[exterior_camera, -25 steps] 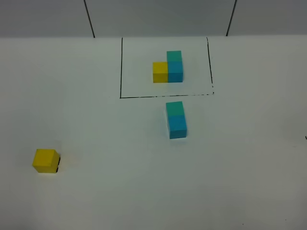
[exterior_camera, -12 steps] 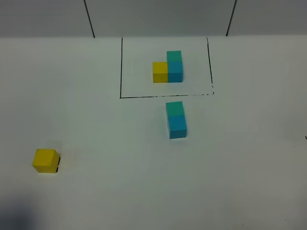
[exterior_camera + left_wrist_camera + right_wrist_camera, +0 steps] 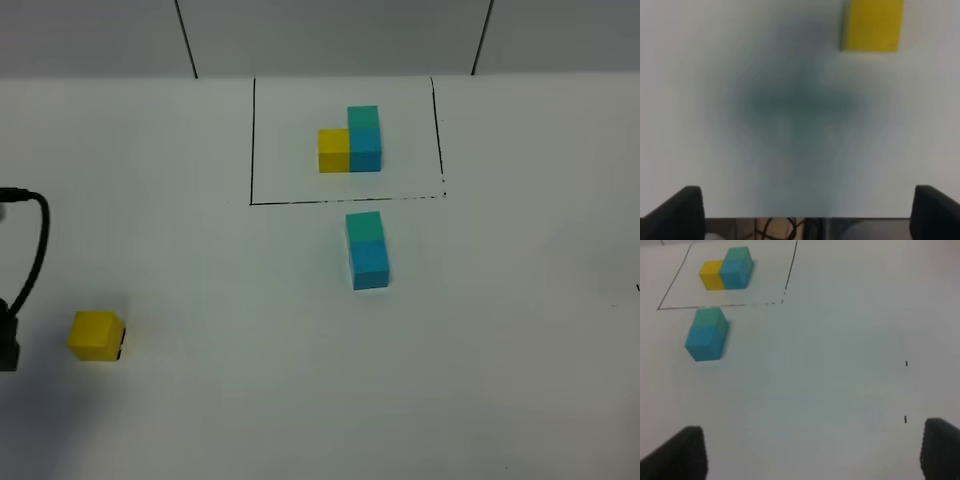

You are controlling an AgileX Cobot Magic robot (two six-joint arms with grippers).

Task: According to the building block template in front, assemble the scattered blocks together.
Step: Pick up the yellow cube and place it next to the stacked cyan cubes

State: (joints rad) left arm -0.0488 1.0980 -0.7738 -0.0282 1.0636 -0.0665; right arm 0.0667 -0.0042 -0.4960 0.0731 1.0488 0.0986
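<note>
Black looped cable (image 3: 38, 240) seen at nine o'clock, black housing (image 3: 8, 342) beneath, left gripper (image 3: 807, 209) and right gripper (image 3: 812, 450) fitted with blunt black fingers (image 3: 682, 215)

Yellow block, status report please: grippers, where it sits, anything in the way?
Left gripper open, empty, near yellow block. Right gripper open, empty. Yellow block untouched, apart from teal-green and blue pair outside template frame. Nothing in the way.

The block template (image 3: 350, 148) is sitting inside a black frame (image 3: 252, 140). Just outside the frame, a green cube (image 3: 364, 226) is touching a blue cube (image 3: 370, 266). A yellow cube (image 3: 96, 335) is lying well apart from them, beside the left arm (image 3: 8, 345) and its cable (image 3: 38, 250).
</note>
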